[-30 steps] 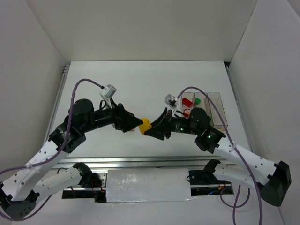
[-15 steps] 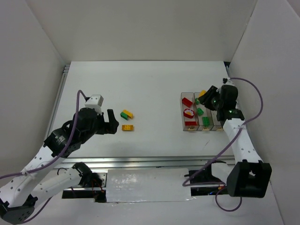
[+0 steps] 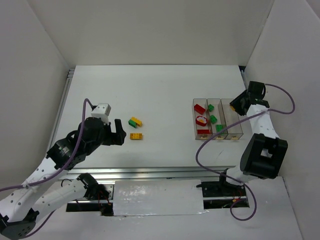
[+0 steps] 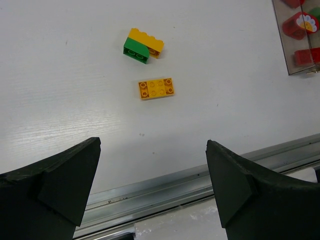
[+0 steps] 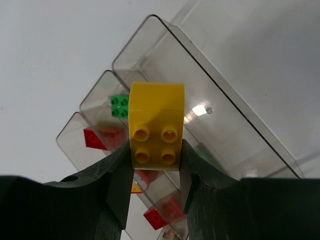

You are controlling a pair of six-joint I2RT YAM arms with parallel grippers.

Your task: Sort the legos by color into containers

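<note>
Three containers (image 3: 233, 123): clear, joined in a row on the worktop (image 3: 165, 90), right side.
Leftmost bin: red legos (image 3: 200, 109), among them a white-faced piece (image 3: 202, 120).
Middle bin: green legos (image 3: 213, 119).
Right claw (image 5: 156, 150): clenched on a yellow lego (image 5: 156, 117), by the row's far right end.
Left claw (image 4: 152, 144): released, holding nothing, over the near worktop.
Loose legos: green-and-yellow pair (image 4: 142, 45), touching; yellow brick (image 4: 156, 88) just beside.
</note>
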